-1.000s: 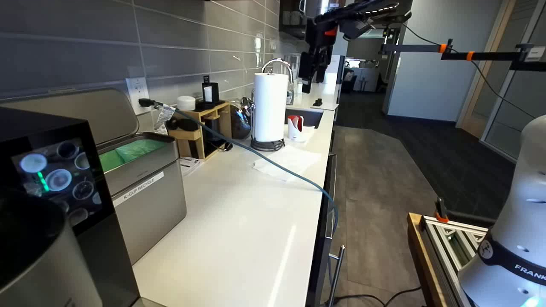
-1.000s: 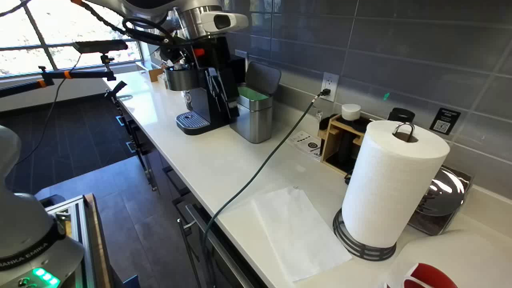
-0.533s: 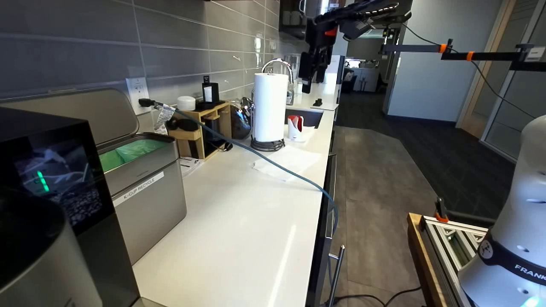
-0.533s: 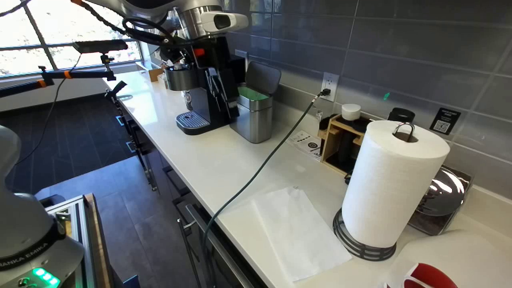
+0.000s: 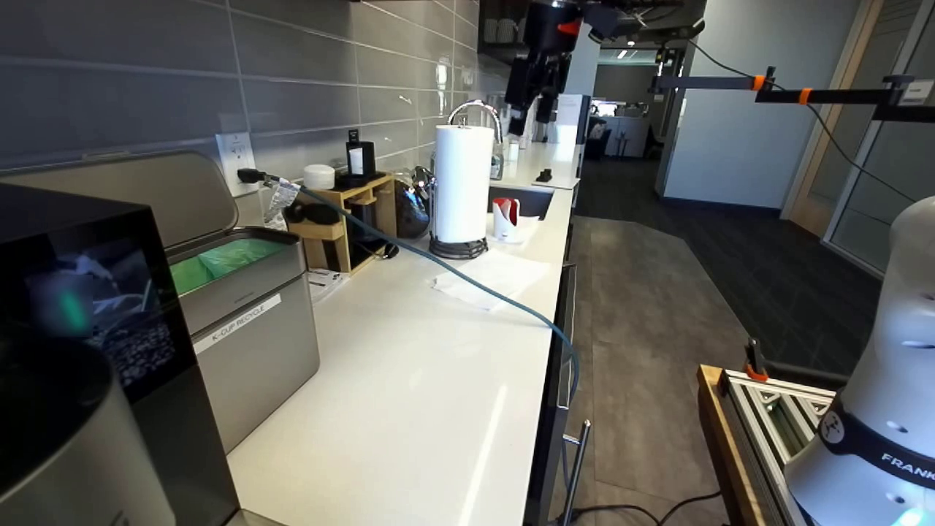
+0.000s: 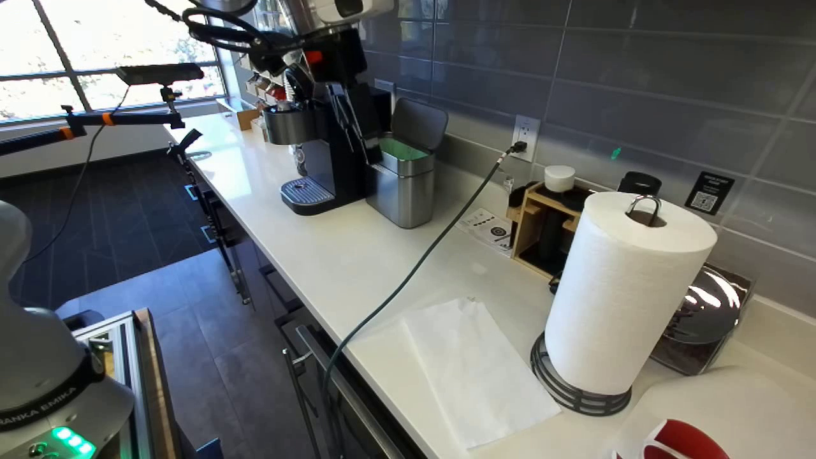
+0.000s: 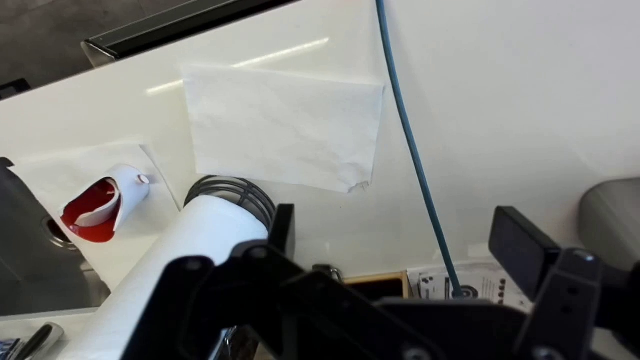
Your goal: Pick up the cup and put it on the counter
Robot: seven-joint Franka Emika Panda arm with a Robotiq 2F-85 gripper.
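No small pale cup with light blue markings shows; it is hidden or out of view. The white counter point(image 5: 409, 380) runs along the tiled wall and shows in both exterior views point(image 6: 319, 248) and in the wrist view point(image 7: 500, 110). My gripper point(image 5: 531, 120) hangs high above the counter in an exterior view, fingers down and apart. In the wrist view its jaws stand wide, with nothing between them; the gripper point(image 7: 400, 225) points down over the counter near the paper towel roll point(image 7: 200, 230). In an exterior view the gripper point(image 6: 362, 150) overlaps the coffee machine point(image 6: 331, 185).
A white-and-red container point(image 7: 132, 187) lies on paper by the sink point(image 7: 30, 280). The tall paper towel roll point(image 6: 628, 287) stands in front of a wooden rack point(image 6: 523, 233). A cable point(image 6: 433, 245) crosses the counter beside a napkin point(image 6: 478, 376). A metal bin point(image 5: 270, 365) stands against the wall.
My gripper and forearm have risen in both exterior views during the last half second; they held still before that. The fingers still show wide apart in an exterior view. The counter's things have not moved.
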